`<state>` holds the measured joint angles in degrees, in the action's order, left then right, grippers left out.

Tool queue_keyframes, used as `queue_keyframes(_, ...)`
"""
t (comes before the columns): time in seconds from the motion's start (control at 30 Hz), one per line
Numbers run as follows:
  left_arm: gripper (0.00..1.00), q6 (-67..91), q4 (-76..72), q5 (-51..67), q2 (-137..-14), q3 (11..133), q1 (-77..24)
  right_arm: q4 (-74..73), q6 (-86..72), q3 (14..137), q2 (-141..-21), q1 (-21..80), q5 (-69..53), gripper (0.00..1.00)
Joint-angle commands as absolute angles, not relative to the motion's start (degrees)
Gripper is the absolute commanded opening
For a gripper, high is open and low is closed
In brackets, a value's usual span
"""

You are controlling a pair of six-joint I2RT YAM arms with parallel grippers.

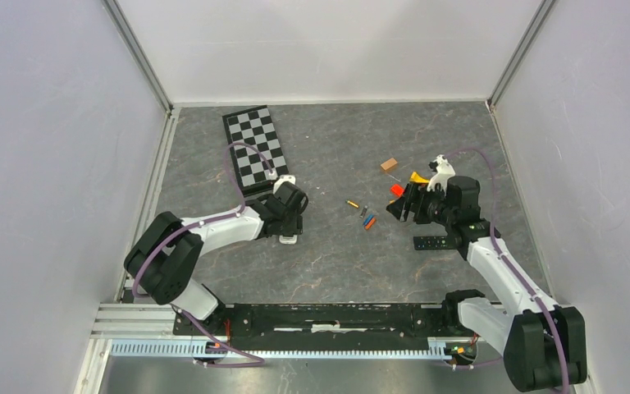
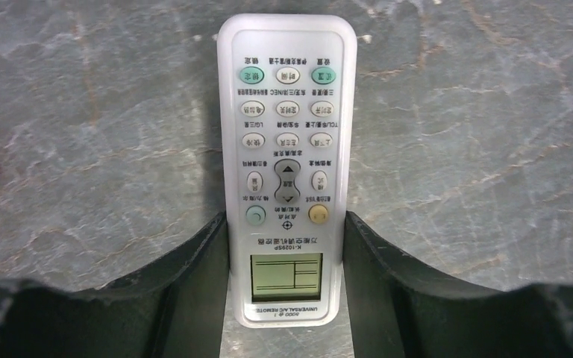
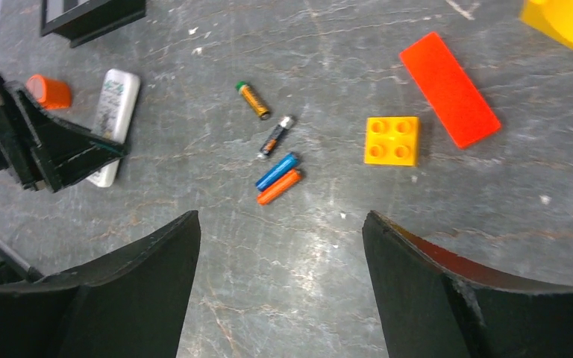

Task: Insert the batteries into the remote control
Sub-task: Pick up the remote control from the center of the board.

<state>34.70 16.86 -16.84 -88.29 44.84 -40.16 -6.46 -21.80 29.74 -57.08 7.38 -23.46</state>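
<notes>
The white remote control (image 2: 287, 149) lies face up on the grey table, buttons and screen showing. My left gripper (image 2: 285, 220) is shut on it, a black finger pressed against each long side near the screen end. From above, only a white tip of the remote control (image 1: 288, 240) shows under that gripper (image 1: 289, 226). Several batteries lie loose mid-table: a gold one (image 3: 253, 100), a dark one (image 3: 276, 136), a blue one (image 3: 277, 171) and an orange one (image 3: 279, 186). My right gripper (image 3: 280, 246) hangs open above bare table just short of them, with nothing between its fingers.
A yellow studded brick (image 3: 392, 140), a flat red block (image 3: 449, 88) and a yellow piece (image 3: 567, 22) lie right of the batteries. An orange cap (image 3: 48, 91) sits near the remote. A chessboard (image 1: 254, 148), a wooden block (image 1: 389, 164) and a black strip (image 1: 435, 243) lie around.
</notes>
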Motion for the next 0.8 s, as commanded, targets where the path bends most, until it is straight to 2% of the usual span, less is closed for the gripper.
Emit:
queue_keyframes(0.0,0.34,29.5,10.7,-8.4,-86.5,44.7,-40.9,-0.5,-21.9,28.7,-57.4,10.5,-27.5,0.85)
queue_keyframes(0.2,0.3,26.4,-3.8,13.9,-80.2,40.6,-42.6,11.0,-31.3,27.7,-61.2,19.4,-27.6,0.88)
queue_keyframes(0.37,0.27,25.7,-8.8,19.7,-77.1,38.5,-43.4,19.9,-42.5,28.3,-66.9,26.7,-25.9,0.88)
queue_keyframes(0.77,0.27,22.7,-11.2,19.7,-73.4,35.9,-44.6,22.8,-57.2,31.8,-75.9,33.8,-18.8,0.62)
